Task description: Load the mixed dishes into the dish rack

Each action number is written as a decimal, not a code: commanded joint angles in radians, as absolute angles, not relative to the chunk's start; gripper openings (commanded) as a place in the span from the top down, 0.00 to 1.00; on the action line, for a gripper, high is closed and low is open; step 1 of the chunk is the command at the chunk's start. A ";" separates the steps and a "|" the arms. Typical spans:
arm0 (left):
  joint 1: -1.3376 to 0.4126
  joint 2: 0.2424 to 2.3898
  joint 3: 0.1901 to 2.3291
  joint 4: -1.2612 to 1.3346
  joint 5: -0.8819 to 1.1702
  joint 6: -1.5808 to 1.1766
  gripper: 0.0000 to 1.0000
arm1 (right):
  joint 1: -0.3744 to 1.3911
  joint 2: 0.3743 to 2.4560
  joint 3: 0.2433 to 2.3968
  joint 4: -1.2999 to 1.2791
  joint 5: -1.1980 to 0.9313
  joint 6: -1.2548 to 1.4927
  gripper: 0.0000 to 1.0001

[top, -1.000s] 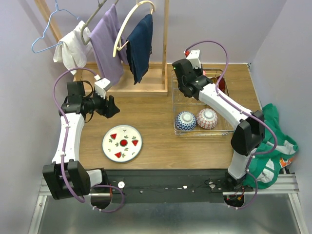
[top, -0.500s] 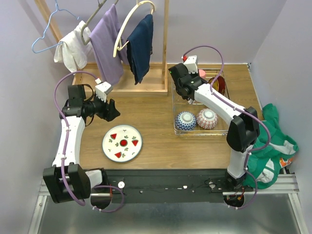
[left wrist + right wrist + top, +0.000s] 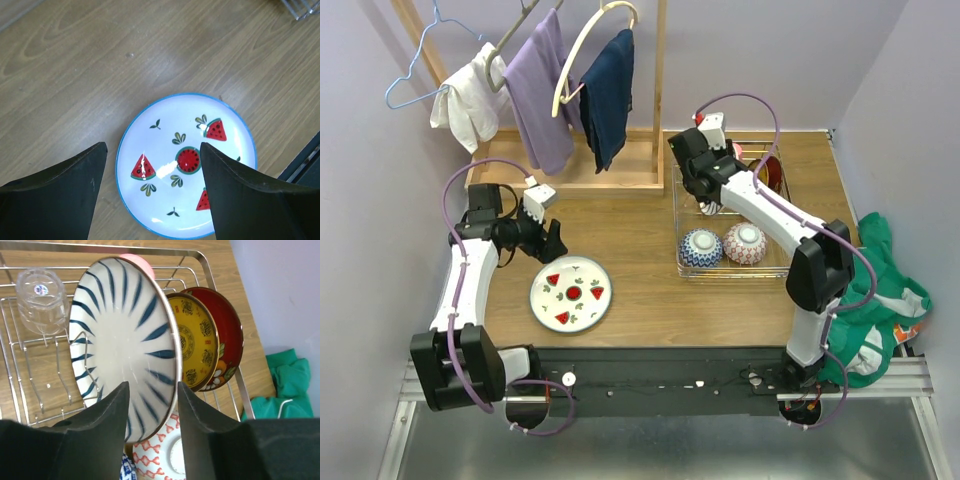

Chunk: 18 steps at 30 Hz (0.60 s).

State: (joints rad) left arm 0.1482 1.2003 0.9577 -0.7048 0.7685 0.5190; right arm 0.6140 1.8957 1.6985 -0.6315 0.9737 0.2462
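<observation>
A white plate with red watermelon slices and a blue rim [image 3: 186, 162] [image 3: 571, 292] lies flat on the wooden table. My left gripper [image 3: 152, 146] [image 3: 552, 243] hovers open above its left part, holding nothing. In the silver wire dish rack [image 3: 732, 272] [image 3: 210, 270] the blue-striped white plate [image 3: 120, 335] stands on edge beside the yellow patterned plate [image 3: 227, 335], with the pink cup [image 3: 139, 261] behind. The red-pink bowl [image 3: 745, 243] and blue-white bowl [image 3: 701, 248] sit at the rack's front. My right gripper [image 3: 151, 387] [image 3: 708, 203] is open, fingers astride the striped plate's lower rim.
A clear glass [image 3: 40, 300] lies in the rack's left part. The wooden clothes-rack tray [image 3: 620, 178] with hanging clothes stands at the back left. A green cloth [image 3: 880, 290] hangs off the table's right edge.
My left gripper has swung nearer and lower, toward the watermelon plate's upper left edge. My right gripper came down a little over the rack's rear.
</observation>
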 commanded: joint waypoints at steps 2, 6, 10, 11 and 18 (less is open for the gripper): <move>0.150 1.258 0.920 -0.749 0.712 0.633 0.16 | 0.614 1.790 1.707 -0.652 0.868 0.236 0.43; 0.166 1.281 0.897 -0.759 0.687 0.689 0.16 | 0.624 1.744 1.700 -0.655 0.825 0.235 0.39; 0.172 1.302 0.884 -0.799 0.664 0.767 0.16 | 0.640 1.697 1.695 -0.638 0.767 0.204 0.35; 0.173 1.310 0.884 -0.813 0.663 0.785 0.16 | 0.640 1.681 1.694 -0.638 0.726 0.195 0.32; 0.175 1.370 0.874 -0.802 0.604 0.836 0.16 | 0.638 1.622 1.638 -0.641 0.307 0.067 0.19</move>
